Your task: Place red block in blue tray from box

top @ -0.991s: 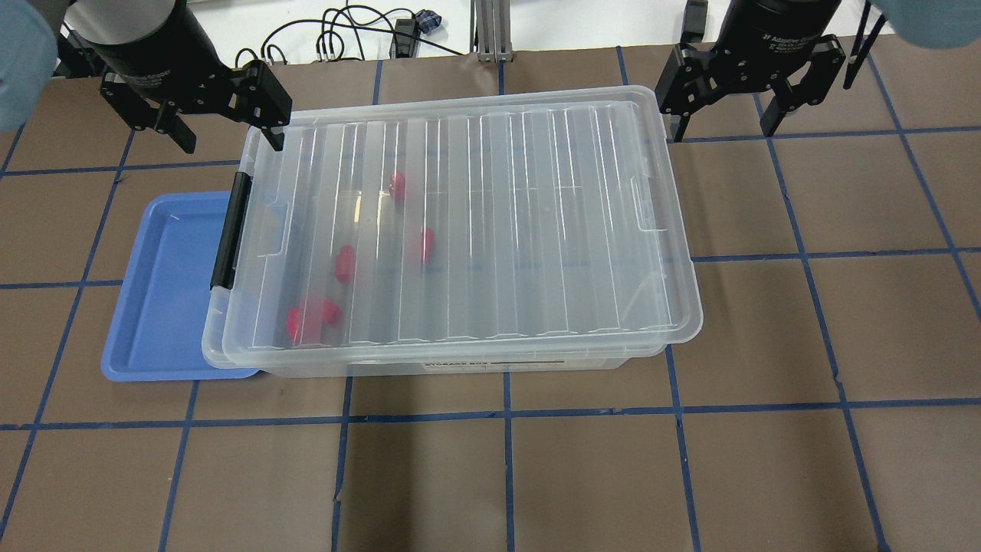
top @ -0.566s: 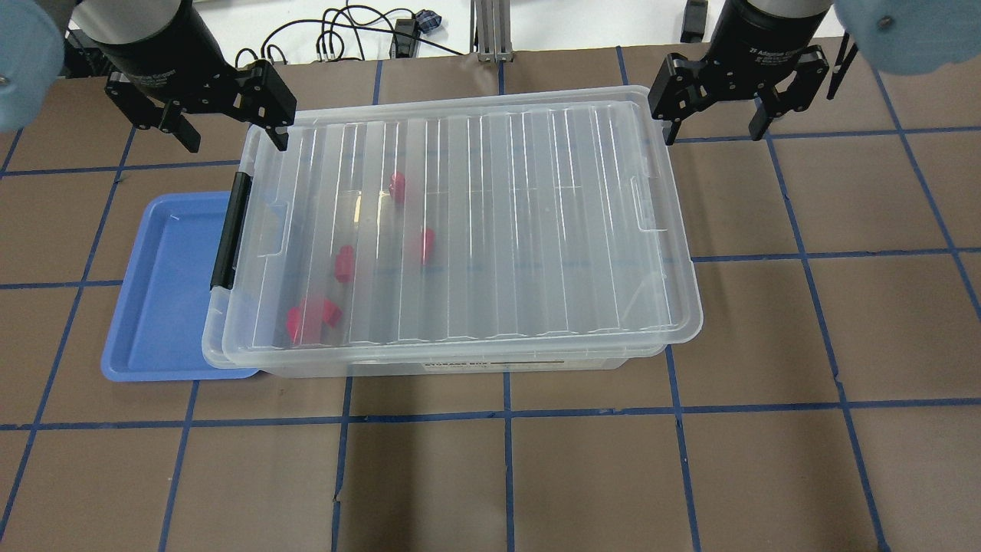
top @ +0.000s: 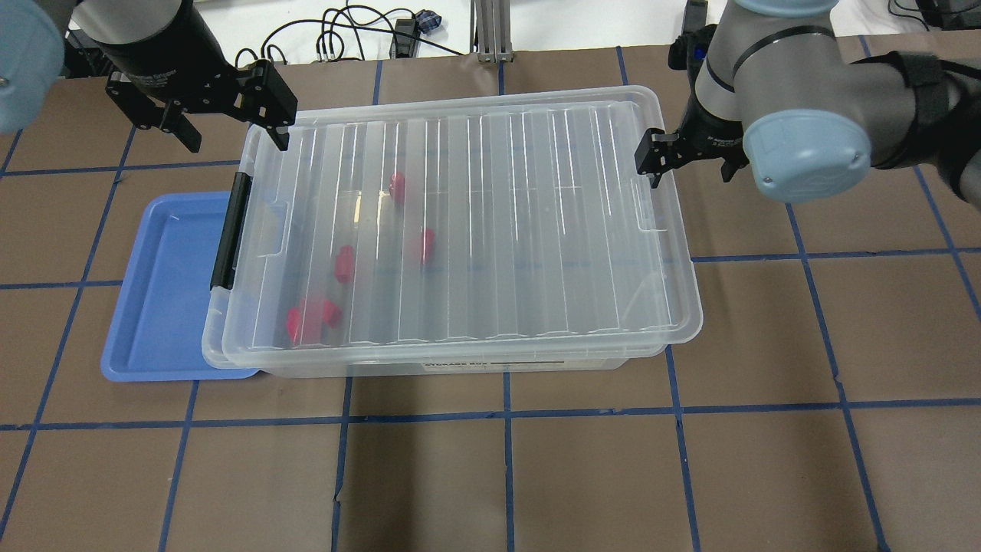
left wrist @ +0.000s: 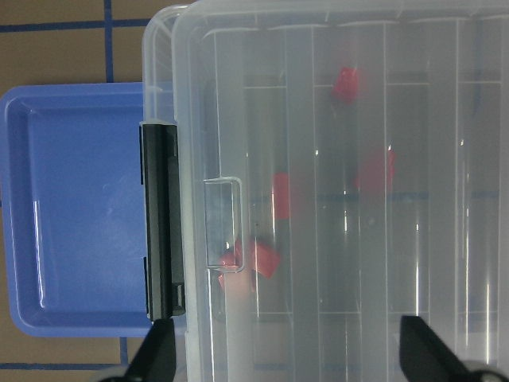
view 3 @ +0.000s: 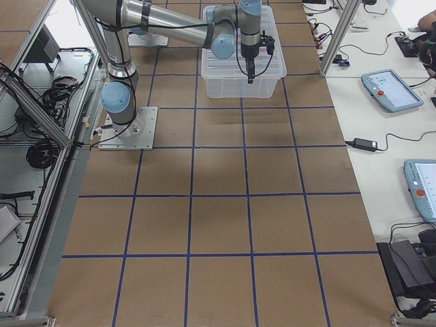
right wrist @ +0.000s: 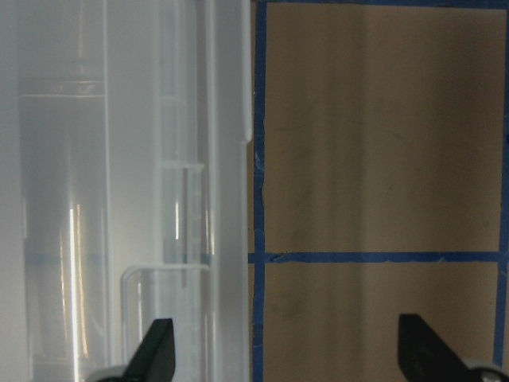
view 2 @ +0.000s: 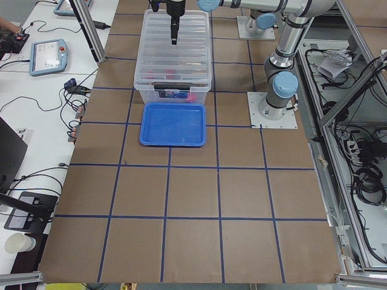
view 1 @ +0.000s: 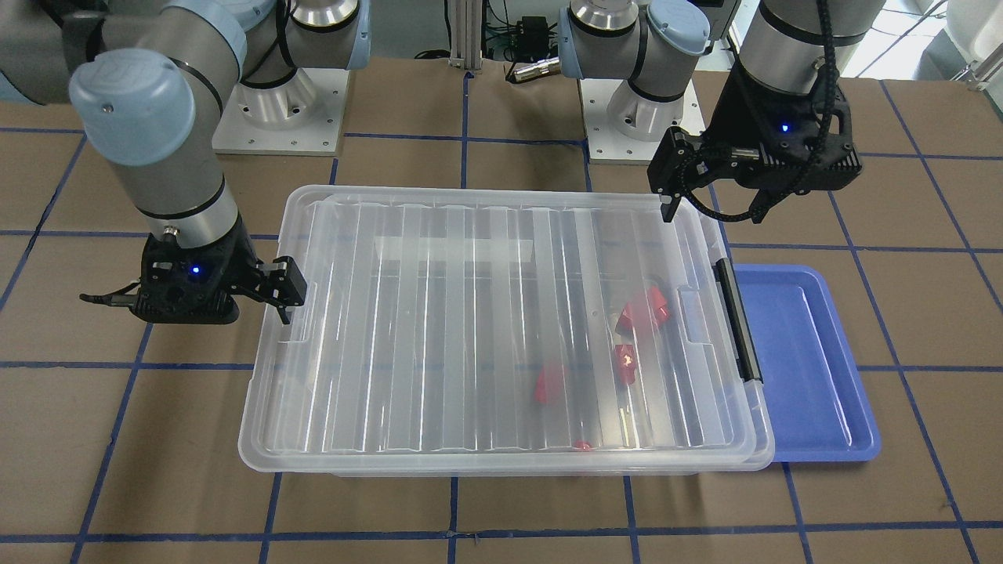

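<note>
No step is yet completed: the red block (top: 345, 263) is enclosed in the lidded box (top: 684, 328), the blue tray (top: 165, 307) beside it is unfilled, and the left hand (top: 234, 139) and right hand (right wrist: 286, 350) are held spread, empty.

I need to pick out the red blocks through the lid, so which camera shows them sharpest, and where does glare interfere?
Front-facing view: the red blocks show fairly crisp edges through the box lid, with white glare streaks along its ribs. Overhead view: they are soft, smeared blobs. Left wrist view: hazy, edges softened. Right wrist view: lid is milky white, no blocks visible.
</note>
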Tool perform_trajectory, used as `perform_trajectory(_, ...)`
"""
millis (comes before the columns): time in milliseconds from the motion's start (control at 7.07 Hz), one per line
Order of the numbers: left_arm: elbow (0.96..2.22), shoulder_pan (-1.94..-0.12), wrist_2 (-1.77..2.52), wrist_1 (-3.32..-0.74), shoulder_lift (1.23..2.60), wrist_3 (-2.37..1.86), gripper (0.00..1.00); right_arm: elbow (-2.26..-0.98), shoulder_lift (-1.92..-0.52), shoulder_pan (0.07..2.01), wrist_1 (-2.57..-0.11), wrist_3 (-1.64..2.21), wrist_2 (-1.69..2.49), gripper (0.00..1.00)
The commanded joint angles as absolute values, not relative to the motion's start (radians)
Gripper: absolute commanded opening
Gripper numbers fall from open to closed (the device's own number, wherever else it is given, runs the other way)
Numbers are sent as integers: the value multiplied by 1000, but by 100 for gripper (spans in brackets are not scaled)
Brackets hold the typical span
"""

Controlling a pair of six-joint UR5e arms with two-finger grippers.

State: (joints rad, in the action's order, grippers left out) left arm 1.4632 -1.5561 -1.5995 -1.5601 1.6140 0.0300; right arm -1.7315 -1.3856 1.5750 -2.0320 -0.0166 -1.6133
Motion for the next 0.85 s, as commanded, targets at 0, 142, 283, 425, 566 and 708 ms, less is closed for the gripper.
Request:
perform_trajectory(0, 1465, -1557, -1600, -1560, 1614, 31, 100, -1749, -1368, 1572, -2075, -17, -1627, 100)
perform_trajectory(142, 1465, -1555, -1600, -1560, 1614, 31, 100, -1750, -1373, 1568, -2079, -17, -1638, 100)
perform_trajectory(283, 1463, -1555, -1600, -1560, 1614, 31, 100, -1750, -1371, 1560, -2082, -23, -1673, 100)
perform_trajectory(425, 1465, -1555, -1598, -1560, 1612, 31, 100, -1747, -1367, 1537, -2083, -81, -1756, 100)
perform_trajectory(566, 1463, -1555, -1600, -1560, 1614, 31, 100, -1741, -1365, 1485, -2076, -133, -1764, 100)
perform_trajectory(708, 1463, -1555, -1600, -1560, 1612, 31, 100, -1741, -1368, 1426, -2068, -152, -1756, 100)
